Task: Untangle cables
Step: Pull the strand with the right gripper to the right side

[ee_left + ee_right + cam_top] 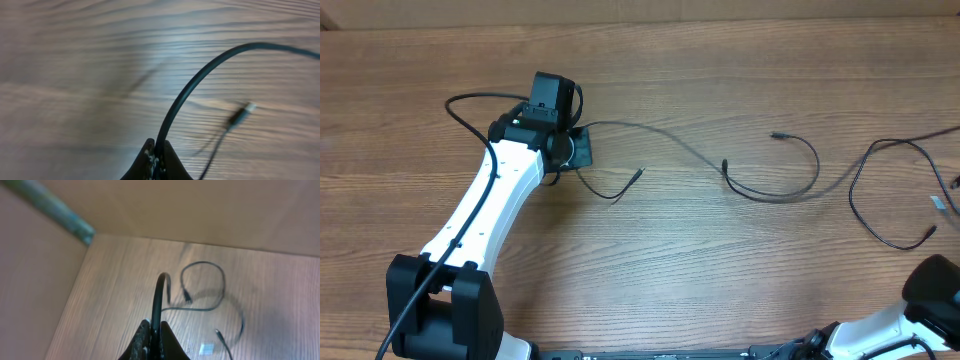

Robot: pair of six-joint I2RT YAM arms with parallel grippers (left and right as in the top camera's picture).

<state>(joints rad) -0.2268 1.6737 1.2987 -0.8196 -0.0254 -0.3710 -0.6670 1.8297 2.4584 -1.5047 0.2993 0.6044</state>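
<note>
Black cables (760, 197) loose on table (650, 280), open wood around, left gripper (156, 156), right gripper (154, 330) each clamped on one

Cables (724, 170) on table (650, 290), spread between left tool (155, 156) and right tool (153, 332).

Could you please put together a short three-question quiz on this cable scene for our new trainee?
1. True or false: the left gripper is open.
2. What lies on the table beside the right-hand cable? A. a small white item B. a red cup C. scissors
3. Fill in: the right gripper is pinching a thin black ____.
Key: 1 false, it is shut on the left-hand cable; 2 A; 3 cable.
</note>
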